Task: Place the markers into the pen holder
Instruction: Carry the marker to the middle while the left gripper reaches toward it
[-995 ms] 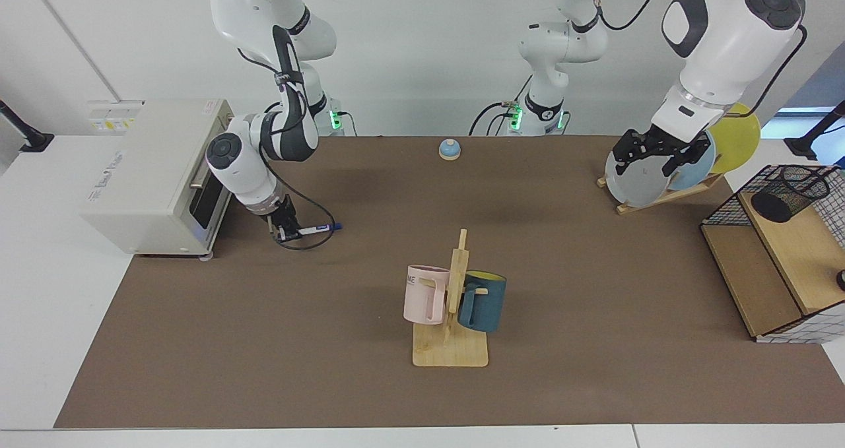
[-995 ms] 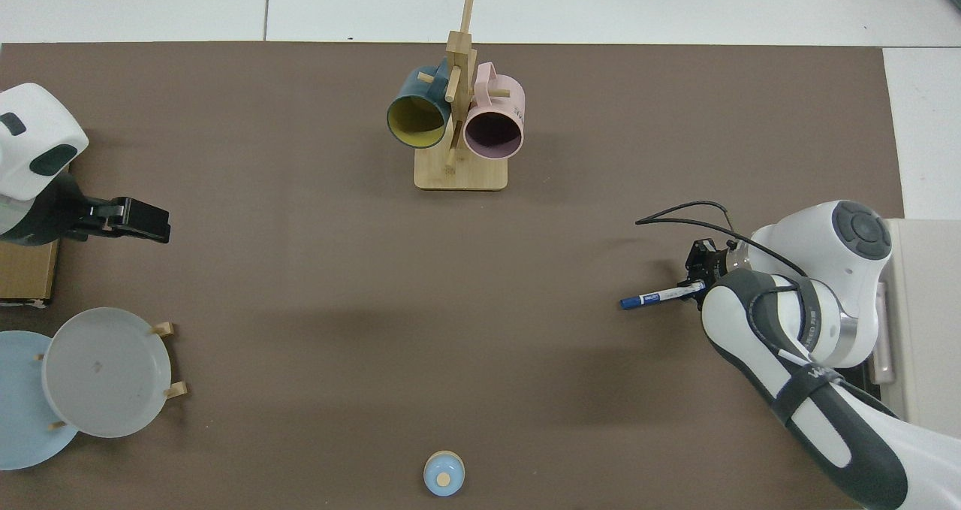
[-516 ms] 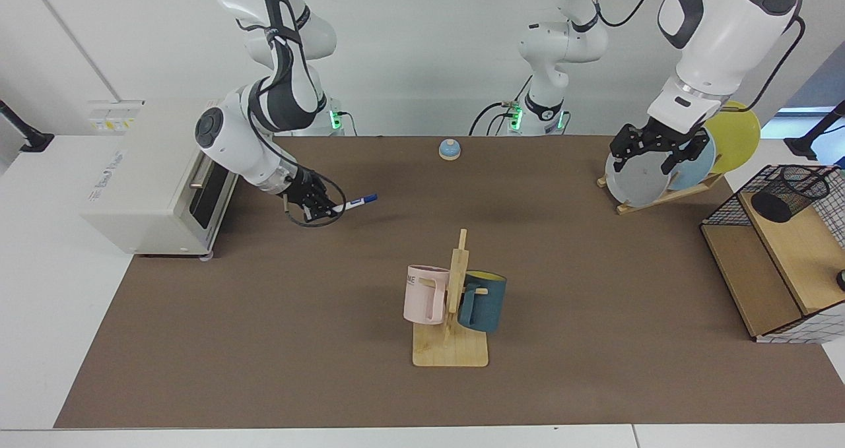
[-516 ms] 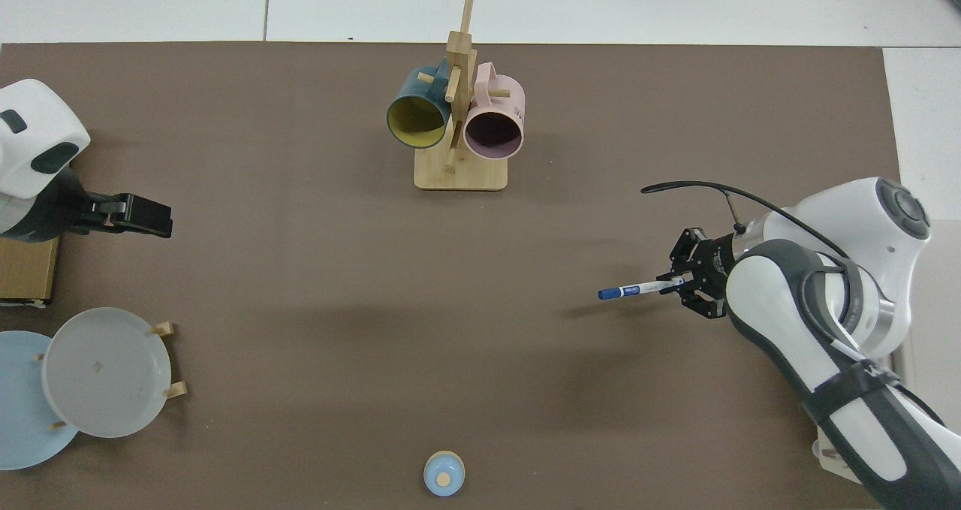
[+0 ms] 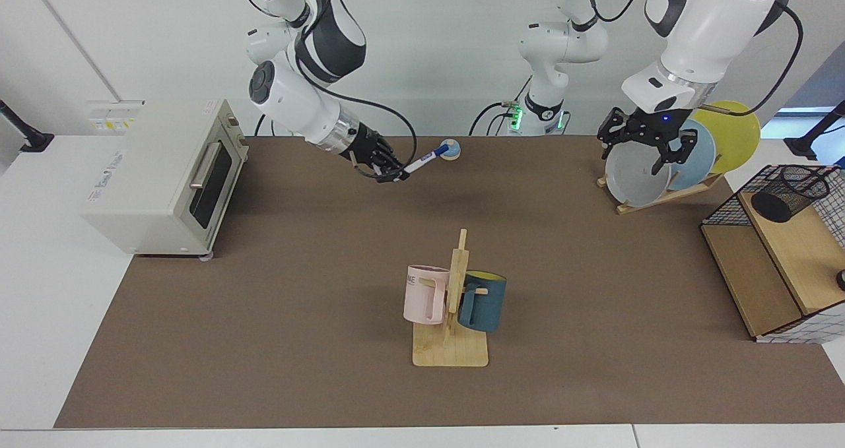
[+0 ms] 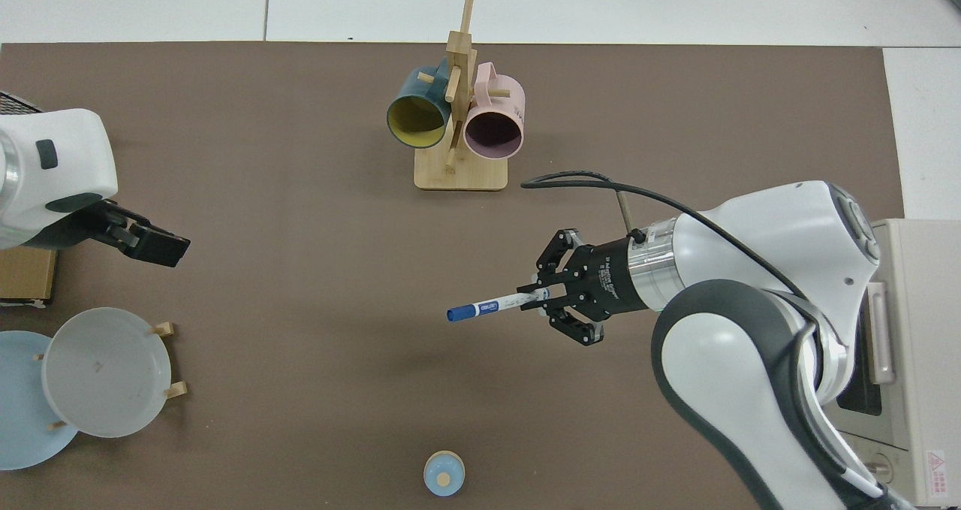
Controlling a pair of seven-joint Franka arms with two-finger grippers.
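1. The right gripper (image 5: 391,171) is closed on the tail end of the marker (image 5: 422,164), whose white barrel sticks out ahead of the fingers, blue cap leading and tilted slightly upward.
2. A second ago the same gripper was low by the toaster oven (image 5: 165,171), with the marker near the brown mat (image 5: 264,316). Since then the arm has lifted it and swung it toward the middle of the table; the top view shows the marker (image 6: 495,306) and the right gripper (image 6: 552,300) now well out from the oven (image 6: 908,345).
3. In the facing view the cap appears against the small blue bell (image 5: 450,149), but the top view places the bell (image 6: 444,474) well apart from it, so that overlap comes only from the line of sight.
4. The pen holder (image 5: 789,194) sits on the upper wooden shelf of the wire rack (image 5: 769,263), at the far end of the table from the marker.
5. The left gripper (image 5: 645,146) hangs beside the plate rack (image 5: 667,171) with its fingers spread and nothing between them. It has risen slightly over the last second; in the top view the left gripper (image 6: 154,243) points toward the table's centre.
6. Judgement: the pick-up is done and the carry is under way. Since the holder lies on the left arm's side, a hand-over near mid-table looks likely, and the grip so near the marker's end could let it tilt.
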